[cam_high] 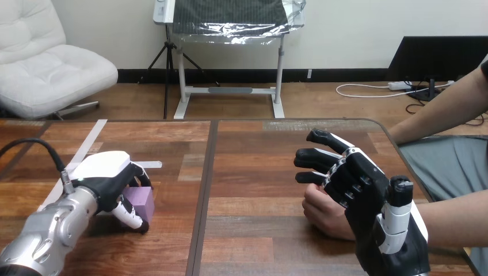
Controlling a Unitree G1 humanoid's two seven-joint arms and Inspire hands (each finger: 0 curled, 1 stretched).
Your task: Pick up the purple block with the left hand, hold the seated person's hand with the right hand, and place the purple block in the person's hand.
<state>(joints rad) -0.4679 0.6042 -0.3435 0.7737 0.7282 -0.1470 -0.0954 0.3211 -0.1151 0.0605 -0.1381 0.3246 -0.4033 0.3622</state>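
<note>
The purple block (142, 202) sits low on the wooden table (247, 172) at the left. My left hand (106, 175) covers it from the left, with fingers (131, 216) curled round its front and another part of the hand over its top. At the right, the person's hand (322, 214) rests on the table as a loose fist. My right hand (362, 192) lies over and beside it, palm toward it. Its fingers (322, 155) reach out nearly straight above the fist and are not closed on it, and the thumb stands up apart.
The person's forearm (460, 215) comes in from the right edge; their other arm (443, 112) crosses the table's far right corner. A strip of pale tape (86, 146) runs along the table at the left. A dark seam (204, 190) splits the tabletop.
</note>
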